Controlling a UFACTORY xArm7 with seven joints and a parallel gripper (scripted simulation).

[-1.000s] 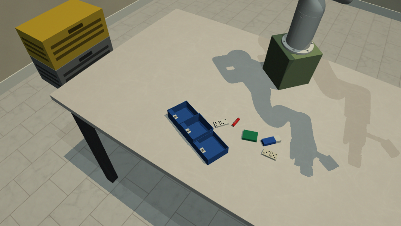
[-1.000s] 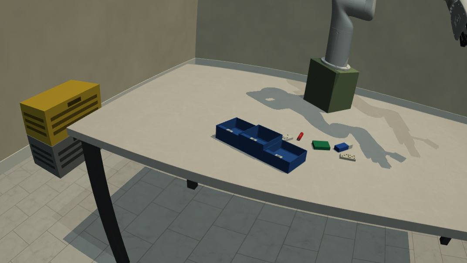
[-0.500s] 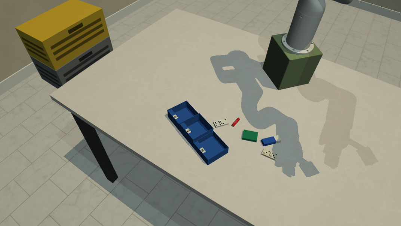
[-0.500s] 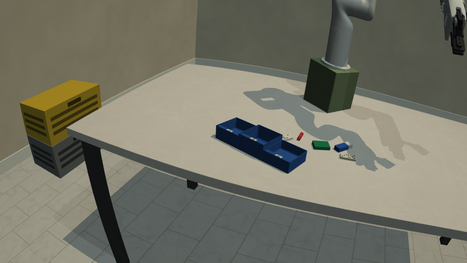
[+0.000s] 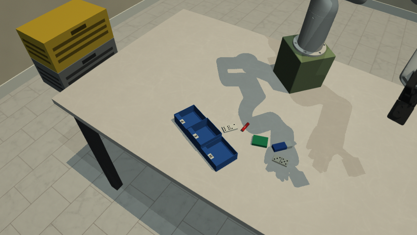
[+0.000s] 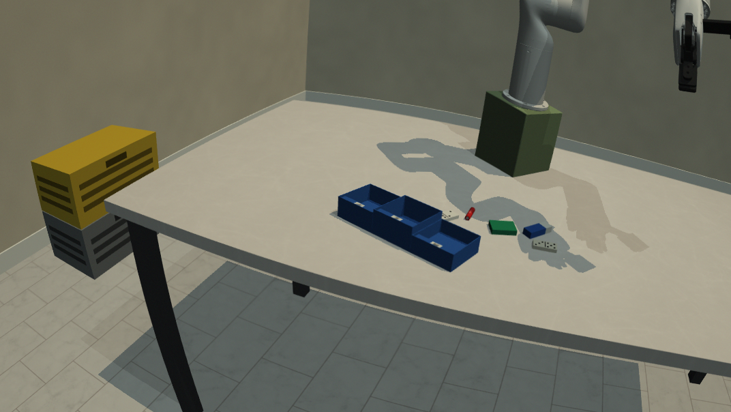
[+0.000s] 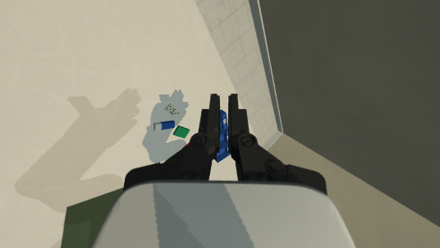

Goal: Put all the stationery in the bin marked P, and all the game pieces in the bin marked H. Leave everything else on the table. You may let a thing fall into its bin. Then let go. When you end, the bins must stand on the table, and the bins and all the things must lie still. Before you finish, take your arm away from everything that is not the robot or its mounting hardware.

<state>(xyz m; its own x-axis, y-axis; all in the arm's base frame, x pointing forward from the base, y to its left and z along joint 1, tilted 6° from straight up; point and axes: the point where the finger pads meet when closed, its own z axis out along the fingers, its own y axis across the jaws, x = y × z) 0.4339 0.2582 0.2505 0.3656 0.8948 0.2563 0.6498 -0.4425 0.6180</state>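
A blue row of three bins lies on the table: bin P [image 5: 189, 114] at the far end, E [image 5: 203, 131] in the middle, H [image 5: 220, 151] at the near end; all look empty. One domino [image 5: 229, 127] lies beside the E bin, with a small red stick [image 5: 244, 127] next to it. A green block [image 5: 260, 141], a blue and white eraser [image 5: 281, 146] and a second domino [image 5: 280, 160] lie further right. My gripper [image 5: 401, 115] is shut and empty, high above the table's right side, far from them. In the wrist view the gripper [image 7: 223, 98] is to the right of the eraser [image 7: 164, 125].
The arm's green base block [image 5: 303, 65] stands at the back of the table. A yellow and grey crate stack [image 5: 65, 42] stands on the floor beyond the table's left corner. The table's front edge runs close to the bins.
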